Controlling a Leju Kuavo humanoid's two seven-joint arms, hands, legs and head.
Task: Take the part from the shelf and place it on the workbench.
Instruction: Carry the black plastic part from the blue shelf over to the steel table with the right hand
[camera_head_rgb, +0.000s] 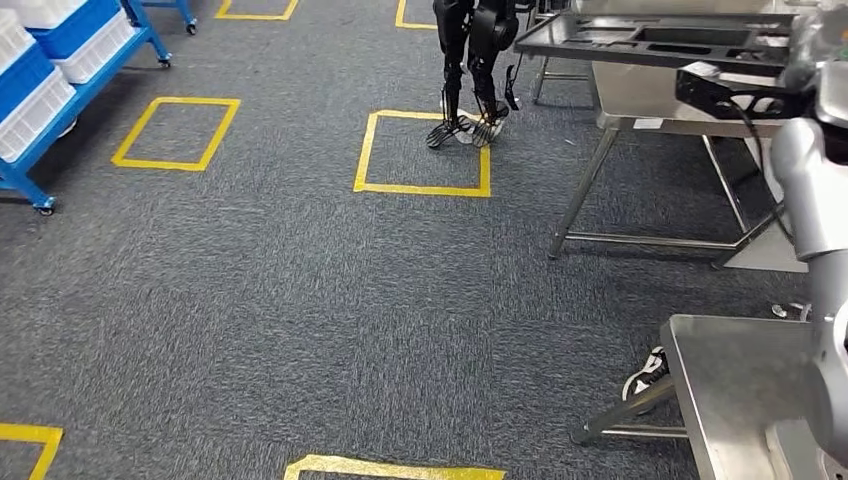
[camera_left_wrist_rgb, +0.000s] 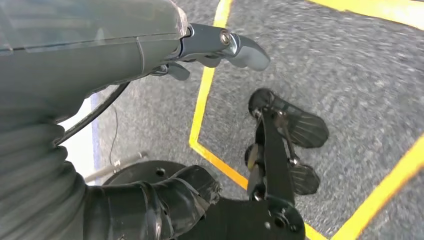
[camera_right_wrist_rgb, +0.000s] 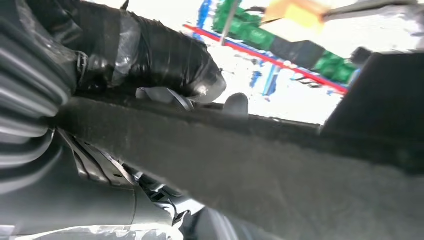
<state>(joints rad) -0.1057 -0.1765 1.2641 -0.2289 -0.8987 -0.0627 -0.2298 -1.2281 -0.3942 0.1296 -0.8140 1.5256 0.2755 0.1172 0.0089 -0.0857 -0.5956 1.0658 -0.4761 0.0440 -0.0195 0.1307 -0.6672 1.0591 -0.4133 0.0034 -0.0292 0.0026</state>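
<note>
My left hand (camera_left_wrist_rgb: 150, 50) hangs low over the grey carpet floor (camera_head_rgb: 300, 300). It holds nothing, with the thick thumb (camera_left_wrist_rgb: 240, 47) stretched out well apart from the bare grey fingers (camera_left_wrist_rgb: 170, 200).

My right hand (camera_right_wrist_rgb: 125, 60) grips the part (camera_right_wrist_rgb: 260, 165). The taped thumb (camera_right_wrist_rgb: 170, 60) lies on one side of its dark, felt-like edge and the rest of the hand is on the other side. In the head view my silver right arm (camera_head_rgb: 805, 180) rises along the right edge of the frame. The part (camera_head_rgb: 650, 40) shows at the upper right as a dark tray with recesses, up in the air by the metal tables.

A steel surface (camera_head_rgb: 720, 370) sits closest, at the lower right. A second steel surface (camera_head_rgb: 640, 90) stands farther off, beneath the part.

Yellow tape squares (camera_head_rgb: 422, 153) mark the carpet across the middle of the frame. At the upper left stands the blue shelf (camera_head_rgb: 60, 70) on castors, loaded with white bins (camera_head_rgb: 30, 110). At the top centre are the dark legs of another robot (camera_head_rgb: 470, 70), standing at the far edge of one yellow square.
</note>
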